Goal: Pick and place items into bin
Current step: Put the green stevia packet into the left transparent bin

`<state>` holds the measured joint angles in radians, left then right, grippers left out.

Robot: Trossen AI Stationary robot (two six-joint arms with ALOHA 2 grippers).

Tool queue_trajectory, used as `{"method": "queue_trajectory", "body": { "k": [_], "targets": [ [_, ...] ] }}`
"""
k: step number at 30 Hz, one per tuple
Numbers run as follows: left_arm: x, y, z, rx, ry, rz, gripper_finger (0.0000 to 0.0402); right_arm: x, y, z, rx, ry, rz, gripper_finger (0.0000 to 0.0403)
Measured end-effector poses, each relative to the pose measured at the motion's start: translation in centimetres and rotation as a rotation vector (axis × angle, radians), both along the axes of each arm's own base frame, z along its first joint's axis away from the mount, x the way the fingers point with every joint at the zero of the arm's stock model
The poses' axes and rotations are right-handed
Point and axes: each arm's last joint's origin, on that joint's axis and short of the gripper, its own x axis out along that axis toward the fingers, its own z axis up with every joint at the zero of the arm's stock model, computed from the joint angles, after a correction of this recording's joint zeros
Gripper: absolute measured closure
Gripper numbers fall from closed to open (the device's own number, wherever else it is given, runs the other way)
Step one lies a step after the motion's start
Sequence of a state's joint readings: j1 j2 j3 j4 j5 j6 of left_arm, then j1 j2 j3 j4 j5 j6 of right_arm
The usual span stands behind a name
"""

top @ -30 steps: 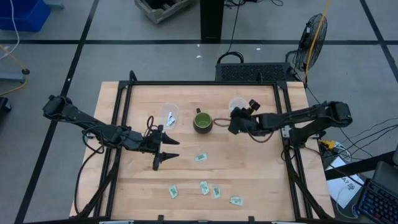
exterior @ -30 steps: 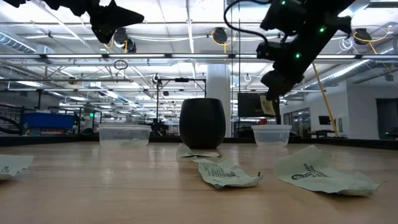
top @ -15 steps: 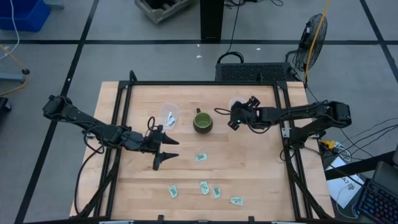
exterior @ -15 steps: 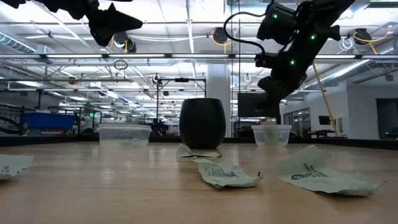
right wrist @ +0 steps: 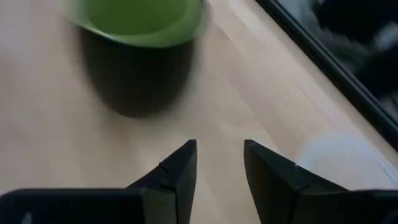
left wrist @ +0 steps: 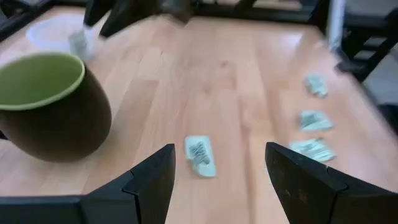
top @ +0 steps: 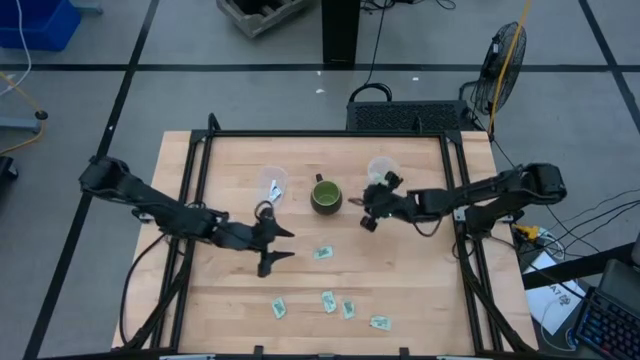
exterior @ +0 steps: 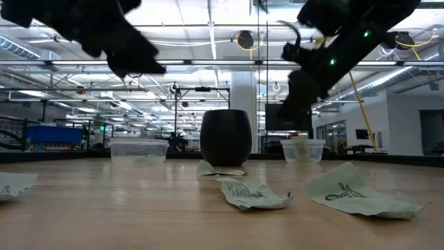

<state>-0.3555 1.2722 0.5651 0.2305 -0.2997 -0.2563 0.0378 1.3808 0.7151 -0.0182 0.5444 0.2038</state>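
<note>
The work surface is a pale wooden tabletop (top: pixel 410 290) edged by a black metal frame (top: pixel 190 200), standing on a grey floor marked with dark lines. Beyond its far edge sit a dark crate (top: pixel 412 115), a fan (top: pixel 505 65) with a dark guard and a blue bin (top: pixel 35 22). The low view looks across the boards into a large hall with white ceiling beams and strip lights.

A dark green mug (top: pixel 326 195) stands near the table's middle, with a clear plastic cup on either side: the left cup (top: pixel 272 184) holds a pale packet, and the right cup (top: pixel 381 168) seems to hold one too, though it is hard to make out. The loose packets lie on the near half of the table: one (top: pixel 322 253) just in front of the mug, and four more (top: pixel 328 301) strung along the near edge. In the low view two crumpled pale green packets (exterior: pixel 253 193) lie closest to the camera.

The left gripper (top: pixel 275 248) hangs above bare wood left of the lone packet, fingers spread wide and holding nothing. The right gripper (top: pixel 367 209) hovers between the mug and the right cup, its fingers parted narrowly and empty.
</note>
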Motion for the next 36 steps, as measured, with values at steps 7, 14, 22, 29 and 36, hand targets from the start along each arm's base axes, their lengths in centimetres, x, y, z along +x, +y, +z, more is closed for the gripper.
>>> {"method": "queue_trajectory", "body": {
  "k": [7, 14, 22, 29, 36],
  "targets": [
    [2.1, 1.1, -3.0, -0.153, 0.066, 0.118, 0.0146, 0.7, 5.1, 1.5, -0.041, -0.159, 0.224, 0.0302],
    [3.3, 2.8, -4.6, -0.333, 0.099, 0.239, 0.0146, 0.0, 9.0, 2.4, -0.149, -0.229, 0.324, 0.0312],
    [5.5, 3.2, -6.3, -0.41, 0.171, 0.23, 0.0146, -0.8, 11.4, 3.0, -0.223, -0.283, 0.338, 0.0312],
    [8.1, 2.6, -7.3, -0.411, 0.293, 0.209, 0.0146, -1.4, 12.7, 3.0, -0.212, -0.292, 0.381, 0.0312],
    [9.3, 2.4, -7.8, -0.384, 0.394, 0.239, 0.0146, -2.1, 13.7, 3.1, -0.243, -0.301, 0.364, 0.0312]
  ]
}}
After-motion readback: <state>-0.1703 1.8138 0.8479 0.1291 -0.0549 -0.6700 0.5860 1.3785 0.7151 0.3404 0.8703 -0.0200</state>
